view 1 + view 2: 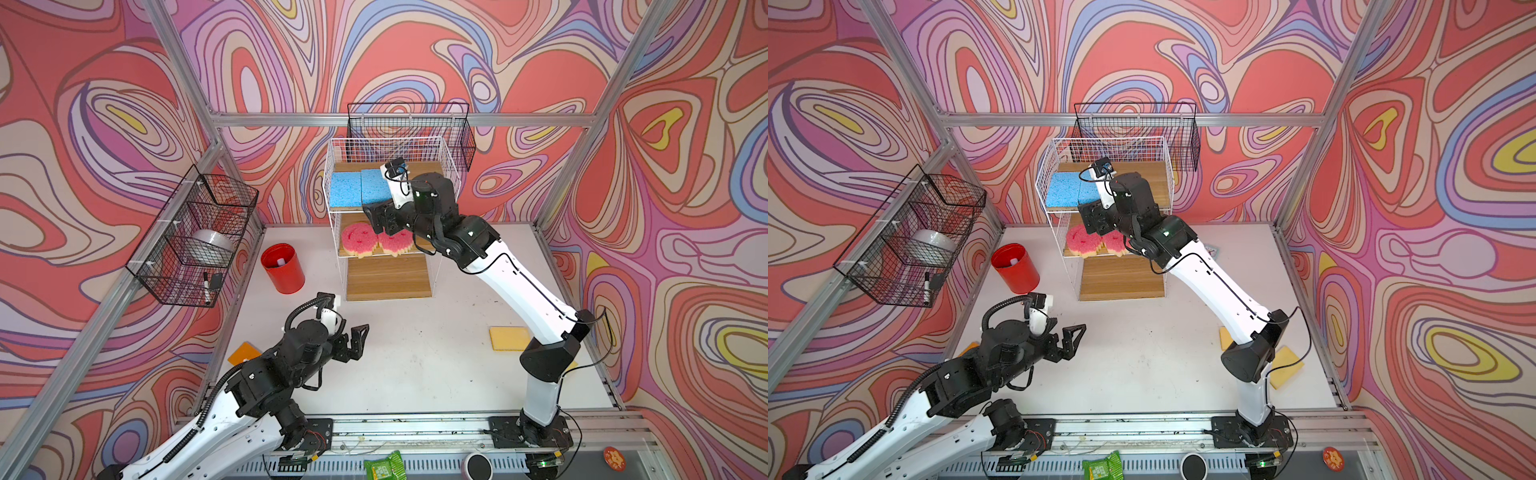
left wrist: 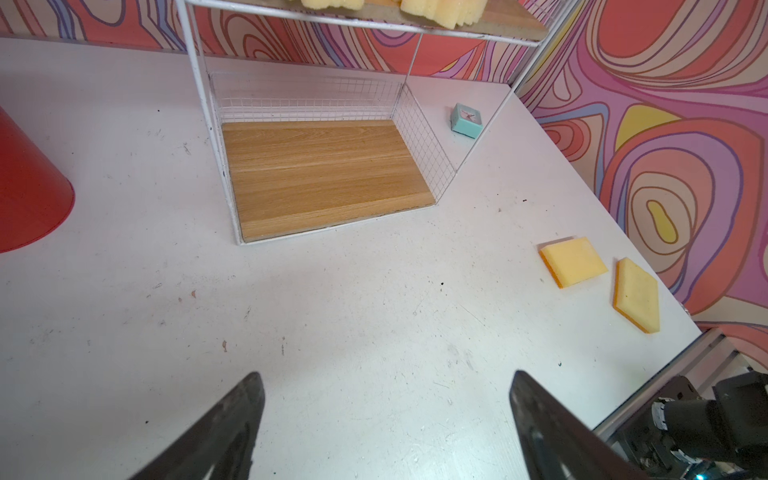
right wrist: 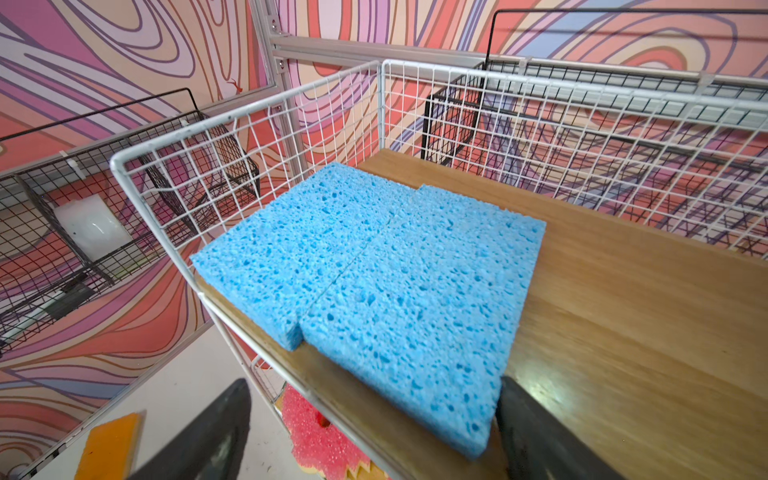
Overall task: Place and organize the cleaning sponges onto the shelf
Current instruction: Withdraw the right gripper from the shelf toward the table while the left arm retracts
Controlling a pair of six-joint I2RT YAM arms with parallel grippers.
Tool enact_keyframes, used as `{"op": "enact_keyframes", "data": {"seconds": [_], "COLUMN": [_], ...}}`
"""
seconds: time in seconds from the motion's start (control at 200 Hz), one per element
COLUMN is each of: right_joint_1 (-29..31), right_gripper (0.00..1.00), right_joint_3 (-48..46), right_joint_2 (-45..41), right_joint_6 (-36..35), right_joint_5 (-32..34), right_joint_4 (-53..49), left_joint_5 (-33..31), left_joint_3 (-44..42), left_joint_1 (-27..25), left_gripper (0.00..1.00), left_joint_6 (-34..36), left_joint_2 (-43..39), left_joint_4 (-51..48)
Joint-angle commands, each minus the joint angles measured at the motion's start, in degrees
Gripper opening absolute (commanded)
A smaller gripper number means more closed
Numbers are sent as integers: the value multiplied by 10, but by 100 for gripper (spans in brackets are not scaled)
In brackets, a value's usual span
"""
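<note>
Two flat blue porous sponges [image 3: 415, 291] are shown on the top board of the white wire shelf [image 3: 623, 316]; yellow-and-orange rectangular sponges [image 2: 573, 262] lie on the white table [image 2: 332, 311]. The left gripper [image 2: 385, 375] and right gripper [image 3: 374, 384] are held agape, empty. The foam is judged light and squashy, best pinched across the narrow sides.

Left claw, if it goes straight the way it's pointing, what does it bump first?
Probably the bare white table, just before the shelf's bottom board. The left claw seems aimed slightly downward, though depth is hard to judge.
</note>
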Motion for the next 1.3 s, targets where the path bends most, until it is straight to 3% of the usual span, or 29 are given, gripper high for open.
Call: {"op": "enact_keyframes", "data": {"seconds": [0.0,0.31,0.566,0.646,0.891,1.076,1.297], "right_joint_1": [3,3,3,3,14,17,18], "right_gripper": [98,98,98,98,98,98,98], "right_joint_3": [-52,-169,-271,-334,-536,-695,-817], "right_joint_2": [-42,-178,-295,-335,-419,-461,-438], "right_joint_6": [-3,-9,20,39,99,150,175], "right_joint_5": [12,1,-46,-75,-150,-201,-247], "right_joint_4": [27,65,28,34,81,168,236], "left_joint_5": [-32,-74,-166,-116,96,105,104], "left_joint_3": [45,145,249,250,187,163,104], "left_joint_1": [5,5,27,95,369,486,618], "left_gripper": [94,92,98,98,98,99,100], "left_joint_6": [-6,-42,-129,-139,-116,-103,-111], "left_joint_2": [10,39,84,79,93,117,153], "left_joint_4": [-46,-132,-325,-341,-328,-313,-285]}}
